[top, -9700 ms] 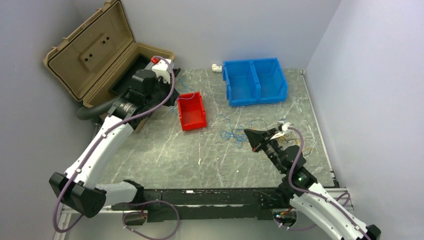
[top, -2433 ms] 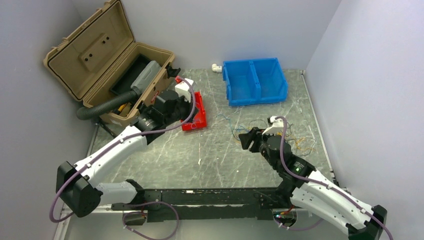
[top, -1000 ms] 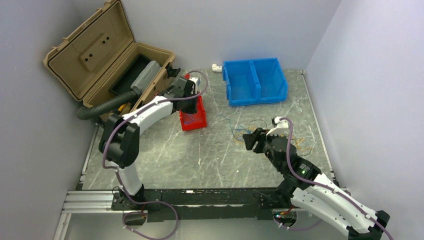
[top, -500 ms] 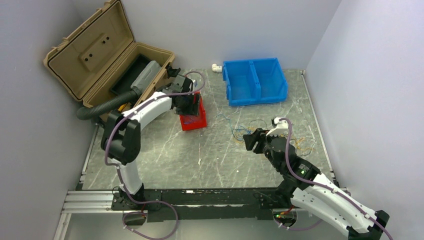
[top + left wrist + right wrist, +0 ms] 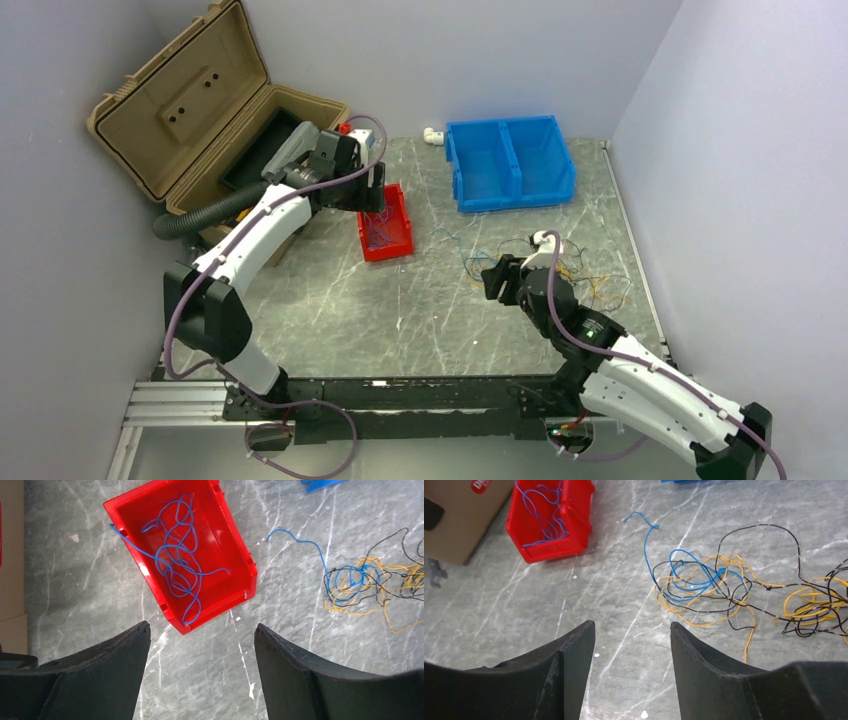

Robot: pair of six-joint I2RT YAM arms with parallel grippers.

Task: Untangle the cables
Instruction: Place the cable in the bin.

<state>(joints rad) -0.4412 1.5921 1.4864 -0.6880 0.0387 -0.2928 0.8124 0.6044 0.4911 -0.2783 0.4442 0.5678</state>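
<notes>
The cables lie in two places. A tangle of blue, yellow-orange and black cables (image 5: 704, 585) spreads over the table's right side (image 5: 600, 285), with one blue end trailing toward the red bin (image 5: 292, 534). Further yellow and black loops (image 5: 814, 605) lie to its right. Loose blue cables (image 5: 175, 565) rest inside the red bin (image 5: 392, 252). My left gripper (image 5: 200, 627) hangs open and empty above the bin's far left end. The right gripper (image 5: 631, 624) is open and empty over bare table just left of the tangle (image 5: 492, 280).
An open tan case (image 5: 200, 110) sits at the back left with a black corrugated hose (image 5: 195, 215) running from it. A blue two-compartment bin (image 5: 510, 160) stands at the back, with a white fitting (image 5: 432, 135) beside it. Walls close in on three sides.
The left gripper has gone from shut to open above the red bin, and its arm has come lower. The right gripper has come slightly lower.
</notes>
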